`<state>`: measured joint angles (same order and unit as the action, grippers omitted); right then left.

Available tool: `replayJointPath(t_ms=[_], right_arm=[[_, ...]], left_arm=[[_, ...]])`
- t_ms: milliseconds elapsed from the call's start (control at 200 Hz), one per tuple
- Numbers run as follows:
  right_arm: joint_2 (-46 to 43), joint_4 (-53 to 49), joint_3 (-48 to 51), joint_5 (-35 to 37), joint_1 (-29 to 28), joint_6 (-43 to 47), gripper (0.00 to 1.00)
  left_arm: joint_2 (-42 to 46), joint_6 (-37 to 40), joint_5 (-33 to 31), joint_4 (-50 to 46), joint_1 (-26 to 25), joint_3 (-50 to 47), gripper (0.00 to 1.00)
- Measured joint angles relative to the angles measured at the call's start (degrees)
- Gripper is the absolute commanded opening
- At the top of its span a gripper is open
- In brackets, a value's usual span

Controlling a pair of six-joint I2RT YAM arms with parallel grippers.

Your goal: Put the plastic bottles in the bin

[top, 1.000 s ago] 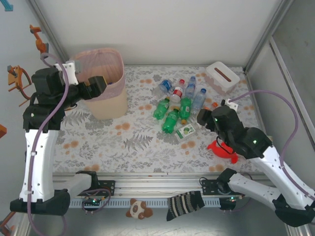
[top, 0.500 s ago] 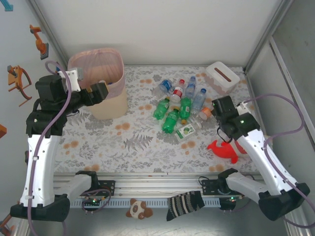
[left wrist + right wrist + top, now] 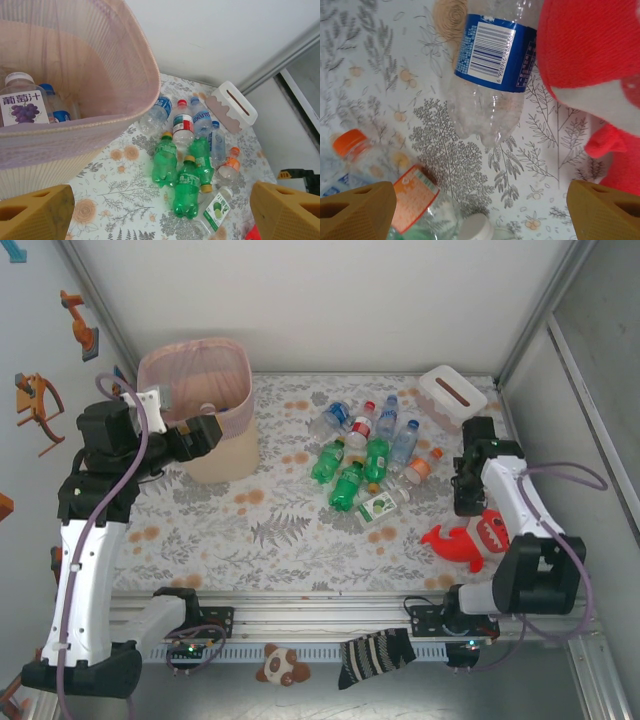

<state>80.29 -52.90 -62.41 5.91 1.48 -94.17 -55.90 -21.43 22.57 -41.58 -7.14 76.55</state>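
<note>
White tissue box [image 3: 452, 396]: slot up, on floral table cover [image 3: 280, 530]. Red toy figure [image 3: 462, 542]: nearer the front than the box, well apart, lying on the cover. Striped sock [image 3: 375, 652], small brown-and-white plush [image 3: 281, 664]: nearer still, left of the box, off the cover.

Glossy plastic bottles [image 3: 186, 187], a bin [image 3: 225, 460] of matt ribbed plastic, its liner [image 3: 115, 65] thin translucent film.

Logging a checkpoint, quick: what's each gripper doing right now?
Left gripper: open, holding nothing.
Right gripper: open, holding nothing.
</note>
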Motion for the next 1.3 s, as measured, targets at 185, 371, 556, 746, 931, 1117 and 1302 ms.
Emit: replayJointPath(t_ms=[185, 371, 556, 746, 931, 1117, 1302], right_arm=[[5.7, 2.7, 0.0, -3.0, 2.5, -1.7, 0.93], [9.7, 4.0, -0.6, -3.8, 4.5, -1.6, 0.95], [13.6, 5.4, -0.8, -4.5, 6.4, -0.7, 0.91], [17.8, 7.5, -0.9, -5.1, 6.8, 0.4, 0.85], [20.7, 9.6, -0.9, -5.1, 7.4, 1.1, 0.77], [20.9, 10.6, -0.9, -5.0, 7.5, 1.4, 0.7], [20.8, 10.5, -0.9, -5.0, 7.5, 1.9, 0.62]], left_arm=[[0.3, -0.4, 0.0, 0.3, -0.1, -1.1, 0.9], [0.4, -0.9, 0.0, 0.7, -0.5, -1.4, 0.9], [0.4, -1.4, -0.1, 1.1, -1.4, -1.7, 0.9], [0.3, -1.9, -0.4, 1.4, -2.7, -1.8, 0.9], [0.3, -2.1, -1.0, 1.5, -3.5, -1.8, 0.9], [0.1, -2.1, -1.6, 1.5, -3.8, -1.8, 0.9], [-0.7, -2.1, -1.8, 1.5, -4.1, -1.8, 0.9]])
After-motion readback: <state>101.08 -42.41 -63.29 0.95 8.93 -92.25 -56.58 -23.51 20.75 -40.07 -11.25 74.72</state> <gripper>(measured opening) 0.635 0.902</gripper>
